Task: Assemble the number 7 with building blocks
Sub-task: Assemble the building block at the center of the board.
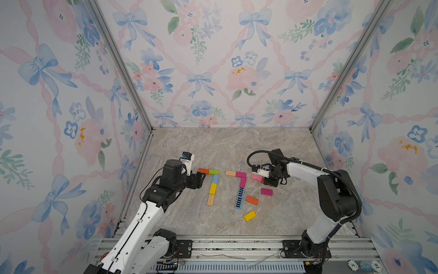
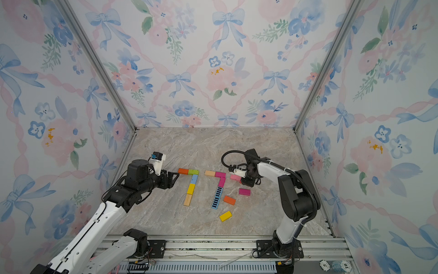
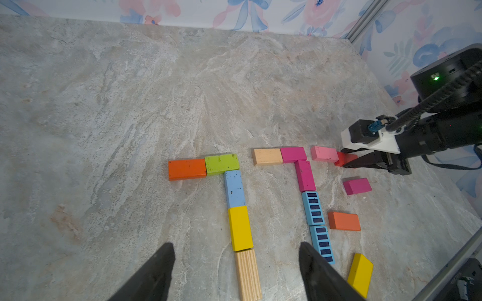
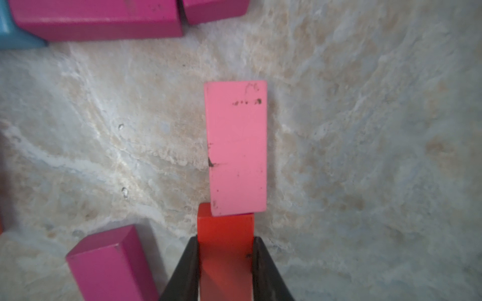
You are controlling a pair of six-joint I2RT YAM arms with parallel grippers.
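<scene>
A grey-beige marbled counter (image 1: 232, 147) is boxed in by three walls of wallpaper (image 1: 213, 59) printed with blue bows, pink ribbons and flowers. Aluminium posts (image 1: 118, 64) stand at the back corners and an aluminium rail (image 1: 237, 246) runs along the front.

Left of the green block (image 1: 213, 171), the left tool (image 1: 202, 176) has its jaws spread and holds nothing. The green block is the corner of a number 7 (image 1: 215, 179), with orange beside it and light blue, yellow and lined wood running toward the rail. Just right of the green block lies a second 7 (image 1: 239, 197) made of tan, two magenta and two striped blue pieces. Further right lie a magenta block (image 1: 266, 191), an orange block (image 1: 252, 200) and a yellow block (image 1: 249, 216), all loose.

Furthest right, the right tool (image 4: 226, 241) pinches a red block (image 4: 224, 224) whose end touches a pink block (image 4: 237, 146). At the rail's right end, poker chips (image 1: 352, 265) read 5 and 10.
</scene>
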